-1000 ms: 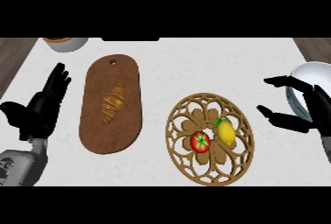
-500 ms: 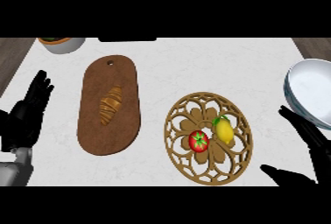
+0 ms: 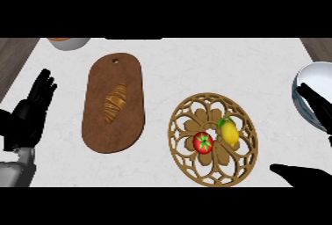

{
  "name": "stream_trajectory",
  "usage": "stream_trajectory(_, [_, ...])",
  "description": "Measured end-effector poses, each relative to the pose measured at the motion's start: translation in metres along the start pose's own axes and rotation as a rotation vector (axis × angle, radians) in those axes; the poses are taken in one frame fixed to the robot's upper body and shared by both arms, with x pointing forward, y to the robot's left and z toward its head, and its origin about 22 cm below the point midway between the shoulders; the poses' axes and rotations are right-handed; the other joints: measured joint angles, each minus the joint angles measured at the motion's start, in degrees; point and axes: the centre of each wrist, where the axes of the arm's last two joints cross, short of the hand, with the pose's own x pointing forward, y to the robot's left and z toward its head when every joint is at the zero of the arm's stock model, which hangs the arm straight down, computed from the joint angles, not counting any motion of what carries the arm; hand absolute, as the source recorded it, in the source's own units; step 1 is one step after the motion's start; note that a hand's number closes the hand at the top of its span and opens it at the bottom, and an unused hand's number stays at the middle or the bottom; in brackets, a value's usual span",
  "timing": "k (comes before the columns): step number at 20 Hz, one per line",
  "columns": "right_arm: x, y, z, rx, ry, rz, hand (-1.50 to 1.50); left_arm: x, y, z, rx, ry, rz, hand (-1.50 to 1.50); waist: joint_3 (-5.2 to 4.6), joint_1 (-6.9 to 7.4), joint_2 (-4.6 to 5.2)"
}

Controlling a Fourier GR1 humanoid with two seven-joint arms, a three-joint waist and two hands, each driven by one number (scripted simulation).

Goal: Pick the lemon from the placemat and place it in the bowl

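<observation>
A yellow lemon (image 3: 229,132) lies on a round, openwork wooden placemat (image 3: 214,171), right beside a red tomato (image 3: 203,142). A white ceramic bowl (image 3: 310,83) sits at the right edge, partly cut off. My right hand (image 3: 310,176) shows at the lower right, open, its thumb low and its straight fingers (image 3: 318,103) rising in front of the bowl; it is to the right of the lemon and apart from it. My left hand (image 3: 29,115) stands open at the left edge, fingers up, holding nothing.
A long wooden cutting board (image 3: 123,74) with a croissant (image 3: 115,103) on it lies left of the placemat. A light bowl (image 3: 68,42) with something orange in it peeks in at the top left. Dark wood borders the white counter on both sides.
My right hand dropped from beside the bowl toward the lower right corner, uncovering the bowl. My left hand shifted a little down and left, still open.
</observation>
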Motion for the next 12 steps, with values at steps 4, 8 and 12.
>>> stream_trajectory(4, [0.017,-0.011,-0.019,0.105,0.035,0.086,-1.5,0.001,-0.006,-0.005,-0.008,-0.006,-0.001,0.0,-0.04,0.78,0.21])
stream_trajectory(8, [0.029,-0.008,-0.041,0.236,0.094,0.182,-1.5,0.003,-0.007,-0.01,-0.027,-0.011,-0.005,0.0,-0.07,1.58,0.39])
stream_trajectory(12, [0.03,0.001,-0.069,0.372,0.154,0.248,-1.5,0.001,-0.006,-0.01,-0.032,-0.011,-0.004,0.0,-0.03,1.86,0.43])
